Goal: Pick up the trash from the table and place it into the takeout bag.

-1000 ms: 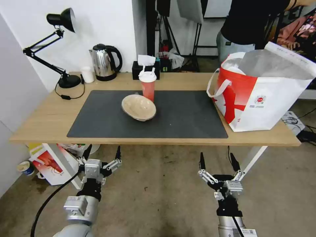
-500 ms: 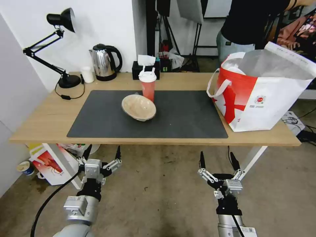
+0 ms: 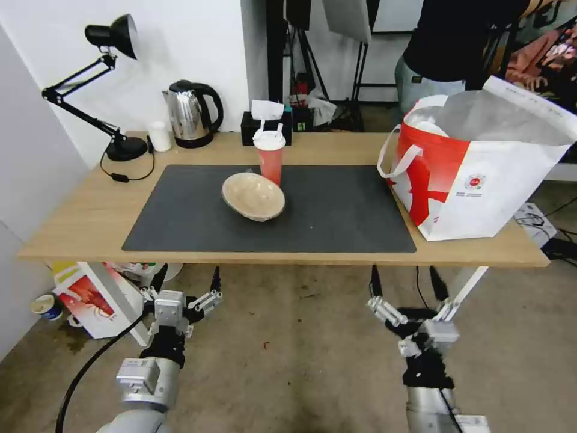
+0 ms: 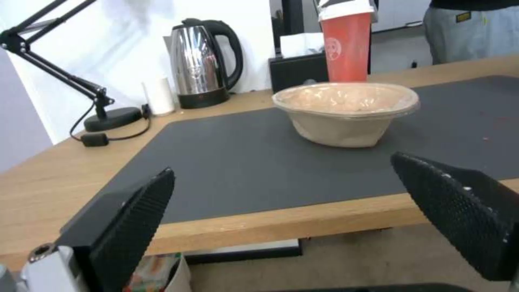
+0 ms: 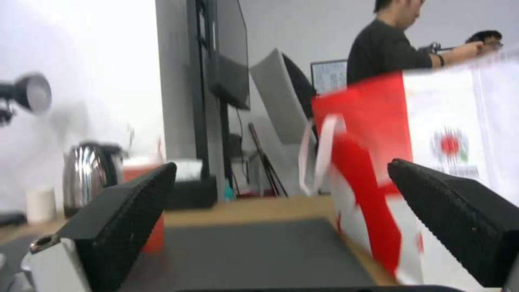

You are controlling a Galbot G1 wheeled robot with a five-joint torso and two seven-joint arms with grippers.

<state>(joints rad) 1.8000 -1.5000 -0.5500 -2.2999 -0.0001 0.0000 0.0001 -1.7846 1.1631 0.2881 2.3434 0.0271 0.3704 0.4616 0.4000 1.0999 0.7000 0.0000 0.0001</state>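
The beige paper bowl (image 3: 253, 196) sits tilted on the dark mat in the middle of the table (image 3: 78, 222), with the red cup (image 3: 270, 157), white-lidded with straws, just behind it. The takeout bag (image 3: 481, 174) stands open at the table's right end; something white and rounded lies inside it. My left gripper (image 3: 187, 278) hangs open in front of the table's front edge, left of centre. My right gripper (image 3: 405, 276) is open too, in front of the front edge, right of centre. The left wrist view faces the bowl (image 4: 348, 109) and cup (image 4: 346, 44). The right wrist view faces the bag (image 5: 378, 162).
A desk lamp (image 3: 114, 144), kettle (image 3: 191, 114), small white cup (image 3: 160, 136) and black tissue box (image 3: 264, 127) line the table's back edge. A smaller crayfish-printed bag (image 3: 96, 300) stands on the floor at left. A white table leg (image 3: 469, 288) slants beside my right gripper.
My right gripper has risen and shifted slightly right. The left arm, bowl, cup and bag have not moved.
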